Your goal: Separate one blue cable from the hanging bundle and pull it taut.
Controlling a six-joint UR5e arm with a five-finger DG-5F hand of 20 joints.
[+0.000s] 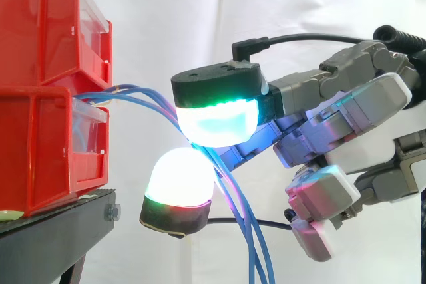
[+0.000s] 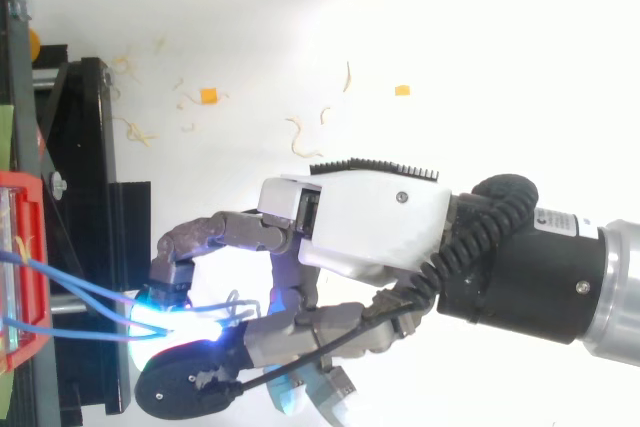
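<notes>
Thin blue cables (image 1: 251, 237), stretched from red bins (image 1: 40, 98), pinched in hand (image 2: 370, 227), ends hanging down.

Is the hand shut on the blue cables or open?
Shut on them: the hand's curled fingers meet round the blue cables, which run from the red bins to its pads, then hang down.

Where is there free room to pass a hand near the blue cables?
Free: above the thin blue cables, between the stacked red plastic bins and the robot hand. Crowded: below, where its fingers pinch the cables beside the black metal stand.
</notes>
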